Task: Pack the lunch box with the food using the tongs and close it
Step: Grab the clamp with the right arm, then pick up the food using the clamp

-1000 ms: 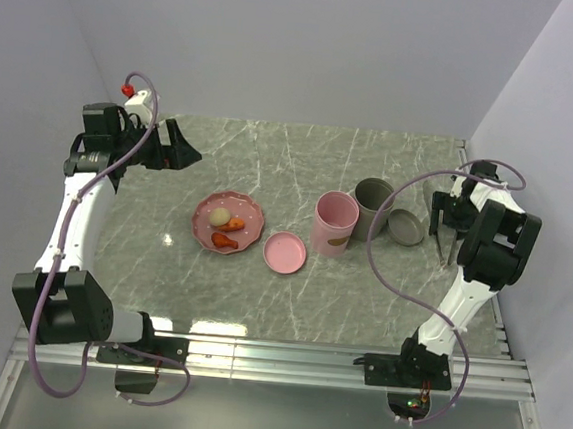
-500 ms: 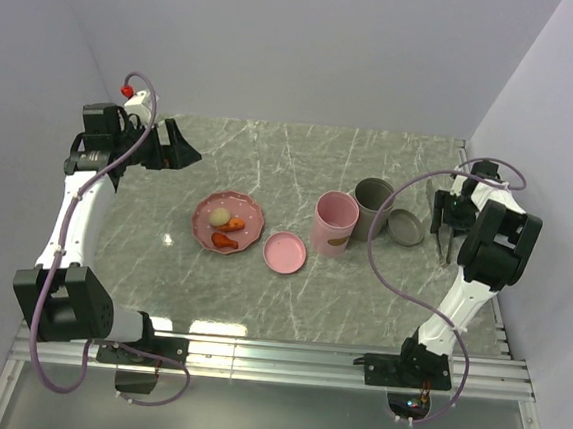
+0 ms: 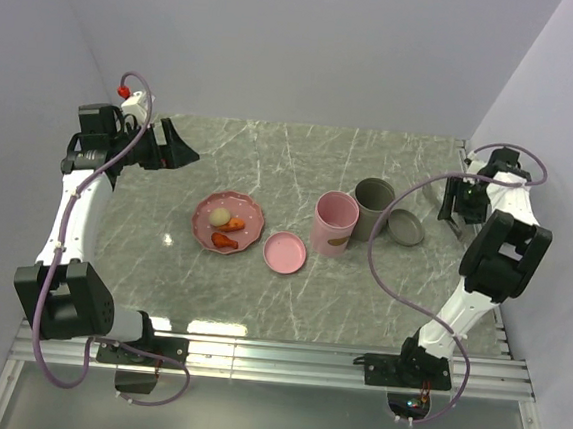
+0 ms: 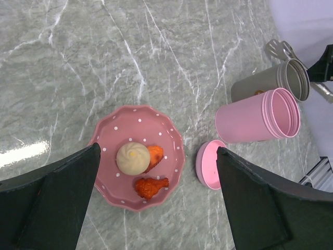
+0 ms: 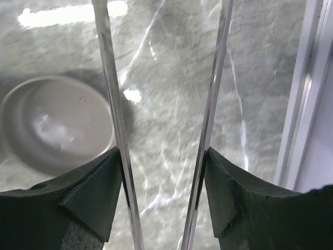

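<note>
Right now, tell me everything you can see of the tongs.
The tongs are slim, shiny silver metal: two thin straight arms, set apart and drawing closer toward the camera. Their slotted tips show in the left wrist view, beyond the grey cup; their joined end is out of view. The right gripper holds them, one black finger pressed against the outside of each arm. They are over the marble table, beside a grey round lid.

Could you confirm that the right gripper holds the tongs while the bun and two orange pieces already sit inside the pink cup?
Not quite: the right gripper does hold the tongs, but the food lies on the pink plate, as the left wrist view shows.
</note>
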Controlling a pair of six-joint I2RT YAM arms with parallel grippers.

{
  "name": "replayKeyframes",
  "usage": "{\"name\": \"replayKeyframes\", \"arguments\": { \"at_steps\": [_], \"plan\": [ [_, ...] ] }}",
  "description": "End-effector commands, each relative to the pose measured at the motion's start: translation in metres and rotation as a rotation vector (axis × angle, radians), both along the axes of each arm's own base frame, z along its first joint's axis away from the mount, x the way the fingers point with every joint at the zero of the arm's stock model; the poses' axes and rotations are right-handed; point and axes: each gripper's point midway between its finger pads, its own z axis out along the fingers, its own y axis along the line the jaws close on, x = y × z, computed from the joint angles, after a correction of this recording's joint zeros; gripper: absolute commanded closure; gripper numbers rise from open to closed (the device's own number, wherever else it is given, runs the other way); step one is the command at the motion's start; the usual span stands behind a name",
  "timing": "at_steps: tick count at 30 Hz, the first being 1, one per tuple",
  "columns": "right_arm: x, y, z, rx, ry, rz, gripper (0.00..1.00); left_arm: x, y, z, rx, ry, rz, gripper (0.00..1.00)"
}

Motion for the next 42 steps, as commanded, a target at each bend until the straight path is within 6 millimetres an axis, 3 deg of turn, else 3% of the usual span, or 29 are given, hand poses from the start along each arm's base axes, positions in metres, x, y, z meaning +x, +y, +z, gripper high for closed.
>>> {"name": "replayKeyframes", "arguments": {
  "at_steps": [1, 10, 15, 23, 31, 32, 35, 36, 42],
  "plan": [
    [0.002, 0.003, 0.056, 0.005, -0.103, 0.021, 0.33, -0.003, -0.004, 0.021, -0.019, -0.054, -0.030, 0.01],
    [-0.008, 0.036, 0.136, 0.099, -0.235, 0.096, 0.34, -0.009, -0.009, 0.033, -0.050, -0.084, -0.077, 0.00],
    [-0.016, 0.063, 0.187, 0.182, -0.344, 0.154, 0.35, -0.019, -0.017, 0.055, -0.066, -0.165, -0.130, 0.01],
    [-0.033, 0.150, 0.254, 0.267, -0.532, 0.412, 0.36, -0.026, -0.019, 0.073, -0.077, -0.205, -0.132, 0.01],
    [-0.043, 0.239, 0.276, 0.272, -0.583, 0.688, 0.36, -0.032, -0.016, 0.069, -0.174, -0.141, -0.115, 0.01],
    [-0.045, 0.257, 0.281, 0.282, -0.604, 0.738, 0.36, -0.033, -0.013, 0.071, -0.176, -0.147, -0.105, 0.00],
    [-0.042, 0.283, 0.287, 0.280, -0.633, 0.777, 0.36, -0.036, -0.007, 0.072, -0.173, -0.149, -0.076, 0.01],
    [-0.046, 0.300, 0.286, 0.299, -0.628, 0.807, 0.36, -0.035, -0.005, 0.073, -0.167, -0.149, -0.067, 0.01],
    [-0.042, 0.352, 0.269, 0.271, -0.599, 0.883, 0.36, -0.038, 0.007, 0.072, -0.125, -0.136, -0.007, 0.01]
  ]
}}
